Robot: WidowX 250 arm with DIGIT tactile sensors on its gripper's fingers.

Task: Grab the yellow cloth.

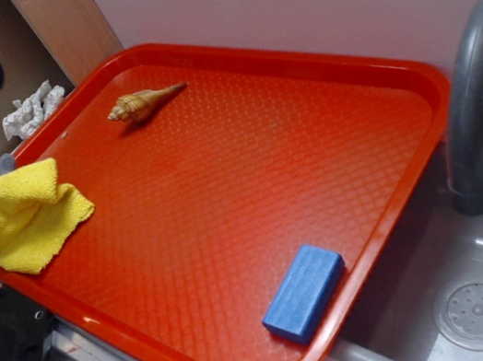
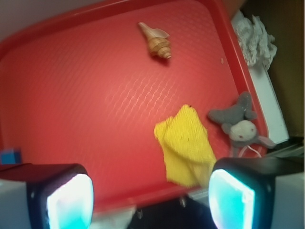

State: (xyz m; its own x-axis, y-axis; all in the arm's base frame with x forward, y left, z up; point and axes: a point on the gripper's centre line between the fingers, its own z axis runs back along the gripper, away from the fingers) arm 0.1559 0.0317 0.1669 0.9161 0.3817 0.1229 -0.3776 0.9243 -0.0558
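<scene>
The gripper is hanging spread wide and empty above the yellow cloth — descending off-centre risks snagging the plush mouse beside it

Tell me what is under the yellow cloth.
The yellow cloth lies on the red tray, hanging over its rim. A grey plush mouse sits beside it. Whatever lies beneath the folds is covered.
</scene>
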